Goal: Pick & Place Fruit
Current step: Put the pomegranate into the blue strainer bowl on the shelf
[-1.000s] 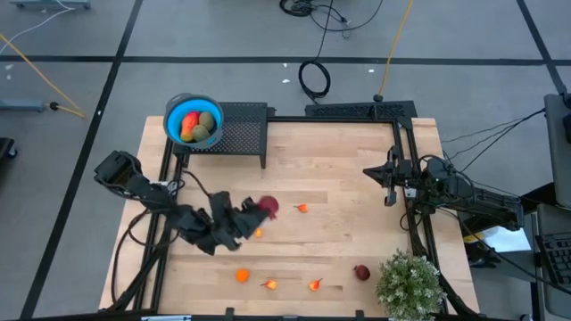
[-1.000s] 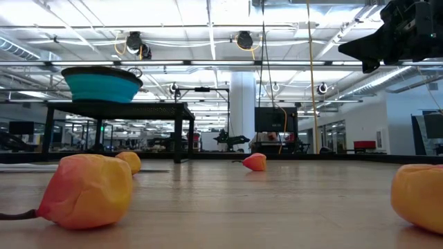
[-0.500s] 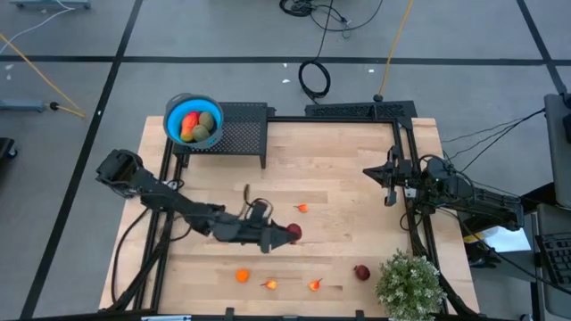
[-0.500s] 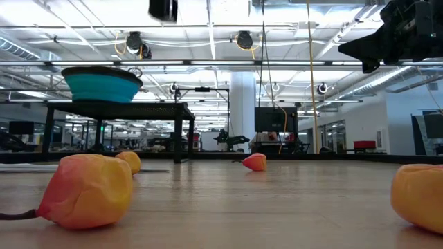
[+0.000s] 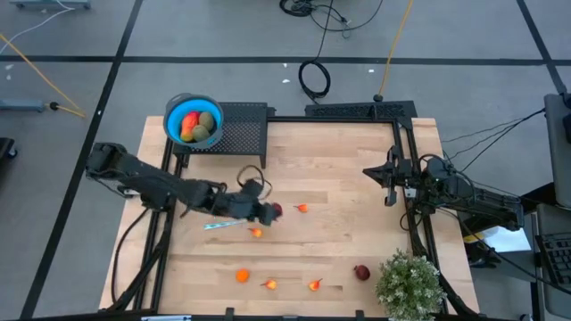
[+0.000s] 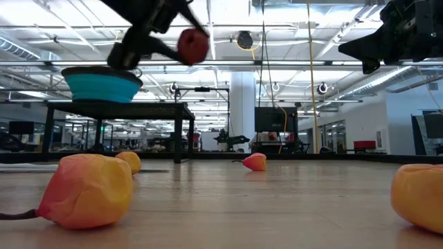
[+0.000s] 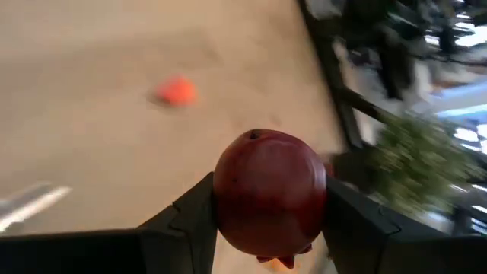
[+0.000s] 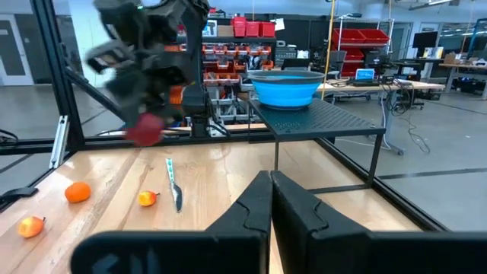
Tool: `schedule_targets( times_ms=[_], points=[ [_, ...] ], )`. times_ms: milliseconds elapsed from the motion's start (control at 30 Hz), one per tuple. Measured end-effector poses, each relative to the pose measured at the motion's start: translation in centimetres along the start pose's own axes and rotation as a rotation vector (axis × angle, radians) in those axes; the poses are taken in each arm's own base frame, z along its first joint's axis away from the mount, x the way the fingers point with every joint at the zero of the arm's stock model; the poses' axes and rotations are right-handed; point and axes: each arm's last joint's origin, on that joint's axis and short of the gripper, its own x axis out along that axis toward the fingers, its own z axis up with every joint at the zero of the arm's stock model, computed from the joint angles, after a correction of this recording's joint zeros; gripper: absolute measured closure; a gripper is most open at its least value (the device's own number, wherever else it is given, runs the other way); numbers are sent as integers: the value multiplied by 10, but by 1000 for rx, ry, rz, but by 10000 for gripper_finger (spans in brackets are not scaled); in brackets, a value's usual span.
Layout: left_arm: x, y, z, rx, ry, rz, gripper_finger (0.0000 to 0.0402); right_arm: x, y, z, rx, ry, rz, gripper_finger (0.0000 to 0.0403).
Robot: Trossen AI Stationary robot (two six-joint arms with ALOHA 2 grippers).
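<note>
The left gripper (image 5: 273, 212) grips a dark red fruit (image 5: 276, 211) in mid-air; some fruit fills the bowl (image 5: 171, 111), several remain on the table (image 5: 339, 178).

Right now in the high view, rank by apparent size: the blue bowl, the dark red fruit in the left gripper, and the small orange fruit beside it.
1. Blue bowl
2. Dark red fruit held in the left gripper
3. Small orange fruit

The held fruit is lifted nearer the camera, so it may look slightly bigger.
</note>
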Motion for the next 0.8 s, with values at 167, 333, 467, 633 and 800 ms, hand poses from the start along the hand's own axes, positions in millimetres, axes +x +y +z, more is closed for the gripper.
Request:
schedule_targets(
  times_ms=[167, 333, 467, 633, 800],
  points=[
    [-32, 2, 25, 82, -154, 52, 214, 0, 0, 0, 0, 0, 0, 403],
    [-67, 2, 46, 164, -347, 81, 214, 0, 0, 0, 0, 0, -1, 403],
    [-92, 3, 60, 219, -483, 111, 214, 0, 0, 0, 0, 1, 0, 403],
    [-118, 8, 76, 283, -611, 159, 213, 0, 0, 0, 0, 0, -1, 403],
    [-136, 15, 90, 337, -719, 246, 213, 0, 0, 0, 0, 0, 0, 403]
  ],
)
